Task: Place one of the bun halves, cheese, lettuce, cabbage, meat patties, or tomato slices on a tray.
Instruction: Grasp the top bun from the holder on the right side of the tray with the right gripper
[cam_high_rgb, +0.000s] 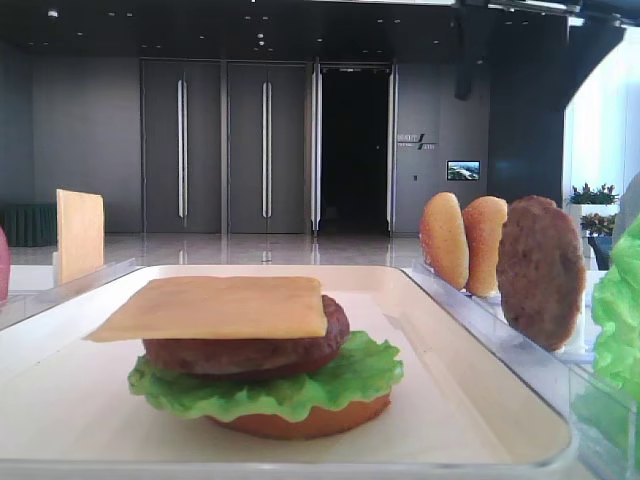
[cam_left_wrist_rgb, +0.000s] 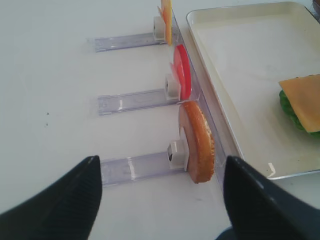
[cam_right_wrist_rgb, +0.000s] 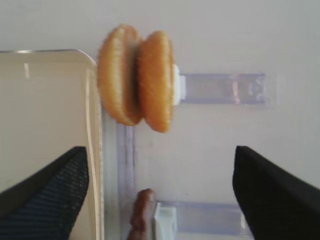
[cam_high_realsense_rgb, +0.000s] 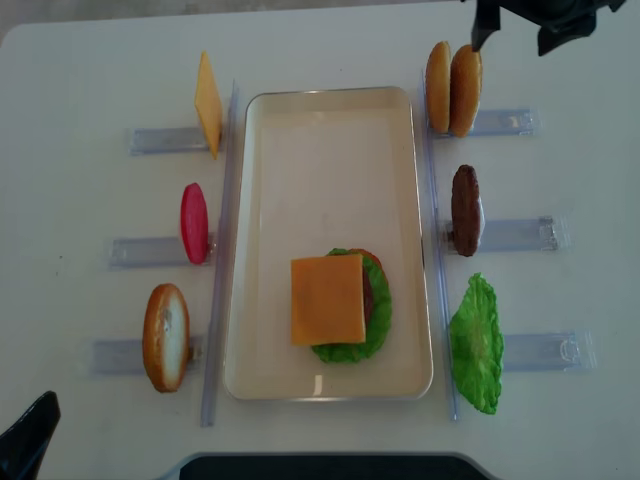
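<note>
- front low view: the tray (cam_high_rgb: 470, 395) is sitting dead centre with a stack on it, a bun half (cam_high_rgb: 300, 422) at the bottom, then lettuce (cam_high_rgb: 270, 388), a meat patty (cam_high_rgb: 245, 352) and a cheese slice (cam_high_rgb: 215, 307) lying on top. two more bun halves (cam_high_rgb: 462, 242) are standing on edge off to the right, with a spare patty (cam_high_rgb: 540, 270) just beside them. the right gripper is showing at the top right here.
- right wrist view: the right gripper (cam_right_wrist_rgb: 160, 195) is hanging with its jaws spread wide and nothing between them. the two upright buns (cam_right_wrist_rgb: 136, 77) are touching each other just past the tray corner (cam_right_wrist_rgb: 75, 57), leaning on a clear holder (cam_right_wrist_rgb: 225, 89).
- left wrist view: the left gripper (cam_left_wrist_rgb: 160, 200) is sitting wide open too, gripping nothing. a lone bun (cam_left_wrist_rgb: 198, 142) is standing in the nearest holder, a red tomato slice (cam_left_wrist_rgb: 182, 71) in the next one, a cheese slice (cam_left_wrist_rgb: 166, 17) furthest off.
- top-down view: the stack is lying toward the lower right of the tray (cam_high_realsense_rgb: 300, 150), and a loose lettuce leaf (cam_high_realsense_rgb: 476, 343) is resting outside its right edge.
</note>
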